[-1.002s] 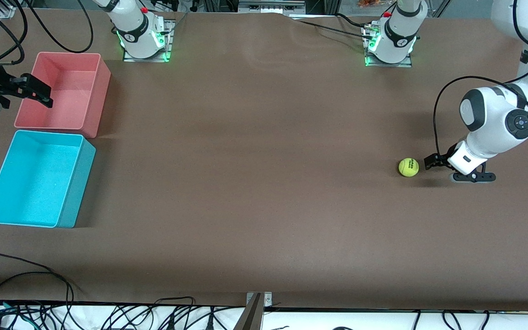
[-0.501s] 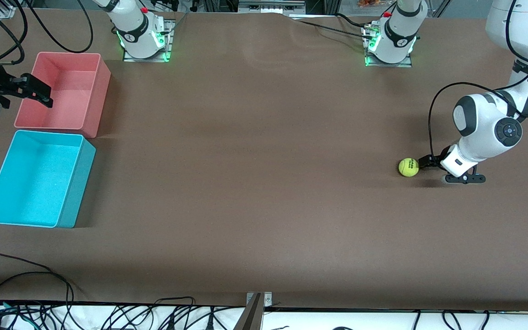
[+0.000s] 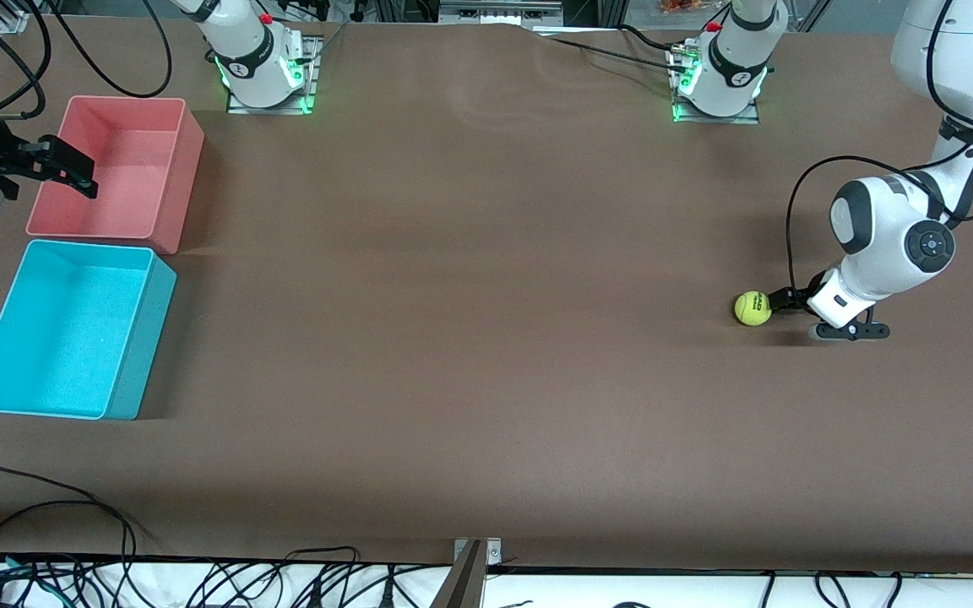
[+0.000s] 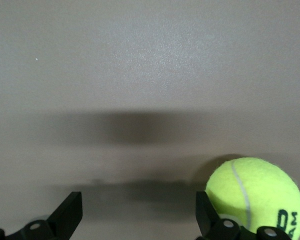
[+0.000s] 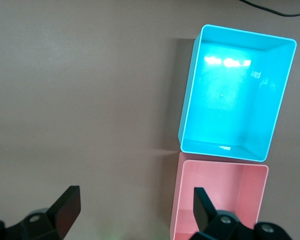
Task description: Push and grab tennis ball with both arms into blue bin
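One spread finger [image 4: 210, 220] of the left gripper [image 3: 782, 299] touches the tennis ball [image 3: 752, 308] on the table [image 3: 470, 338], while the right gripper [image 3: 60, 169], fingers also spread, waits above the pink bin [image 3: 115, 165] beside the blue bin [image 3: 73, 329].

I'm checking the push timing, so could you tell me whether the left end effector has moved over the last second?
Yes. The left end effector has slid along the table toward the tennis ball, closing the gap until it touches it; the ball has not moved.

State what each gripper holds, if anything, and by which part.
Nothing is held. The open left gripper has one finger against the tennis ball, not clamped round it. The open right gripper waits above the bins.
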Controlling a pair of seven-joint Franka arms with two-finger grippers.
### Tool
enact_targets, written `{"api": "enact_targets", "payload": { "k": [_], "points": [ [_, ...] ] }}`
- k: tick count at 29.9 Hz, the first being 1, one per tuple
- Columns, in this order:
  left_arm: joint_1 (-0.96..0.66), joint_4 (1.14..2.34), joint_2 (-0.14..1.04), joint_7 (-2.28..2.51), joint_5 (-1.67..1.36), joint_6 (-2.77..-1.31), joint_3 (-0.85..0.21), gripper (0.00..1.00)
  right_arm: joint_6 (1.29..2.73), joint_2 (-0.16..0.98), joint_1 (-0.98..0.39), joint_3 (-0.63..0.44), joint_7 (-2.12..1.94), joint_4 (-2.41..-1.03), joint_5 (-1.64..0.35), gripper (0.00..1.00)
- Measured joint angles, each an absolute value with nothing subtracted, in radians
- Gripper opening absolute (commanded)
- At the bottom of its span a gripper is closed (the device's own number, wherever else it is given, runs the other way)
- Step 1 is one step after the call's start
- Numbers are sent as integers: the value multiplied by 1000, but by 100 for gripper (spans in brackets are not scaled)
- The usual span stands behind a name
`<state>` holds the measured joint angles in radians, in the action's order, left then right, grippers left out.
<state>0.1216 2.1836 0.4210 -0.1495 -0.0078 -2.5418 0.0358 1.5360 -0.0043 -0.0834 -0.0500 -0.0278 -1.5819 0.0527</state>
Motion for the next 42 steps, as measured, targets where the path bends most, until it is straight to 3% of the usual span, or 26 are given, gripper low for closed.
{"api": "enact_targets", "payload": {
  "k": [19, 34, 42],
  "points": [
    [81, 2183, 427, -1, -8, -2552, 20, 100, 1536, -4, -83, -50, -28, -1582, 53, 100],
    [-63, 2165, 427, 342, -8, -2553, -83, 100, 1536, -4, -83, -50, -28, -1582, 53, 100],
    [-36, 2152, 427, 327, -8, -2553, -85, 100, 1536, -4, -83, -50, -28, -1582, 53, 100]
  ]
}}
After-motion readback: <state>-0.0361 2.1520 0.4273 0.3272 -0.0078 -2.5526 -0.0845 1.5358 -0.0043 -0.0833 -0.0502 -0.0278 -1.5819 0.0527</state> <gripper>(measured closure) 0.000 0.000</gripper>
